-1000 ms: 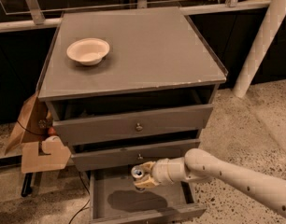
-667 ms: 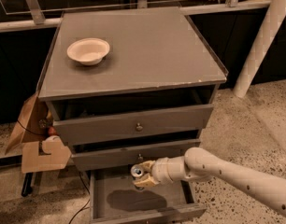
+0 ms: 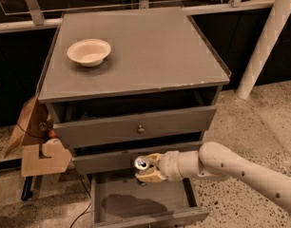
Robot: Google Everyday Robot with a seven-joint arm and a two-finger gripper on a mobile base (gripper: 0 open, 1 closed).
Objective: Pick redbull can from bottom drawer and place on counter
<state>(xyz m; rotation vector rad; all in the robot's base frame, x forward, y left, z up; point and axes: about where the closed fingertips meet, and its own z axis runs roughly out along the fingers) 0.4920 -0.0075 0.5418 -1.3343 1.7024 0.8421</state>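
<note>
The bottom drawer (image 3: 136, 208) of the grey cabinet is pulled open, its flat floor bare with a dark shadow on it. My gripper (image 3: 146, 167) reaches in from the right on a white arm and is shut on the redbull can (image 3: 141, 164), whose silver top shows between the tan fingers. The can hangs above the drawer's back part, in front of the middle drawer's face. The counter (image 3: 150, 51) above is a flat grey top.
A cream bowl (image 3: 89, 52) sits on the counter's back left. The top drawer (image 3: 136, 125) stands slightly open. Cardboard pieces (image 3: 38, 141) lean at the cabinet's left. A white post (image 3: 266, 39) stands at the right on speckled floor.
The gripper and the can it holds have risen higher above the open drawer.
</note>
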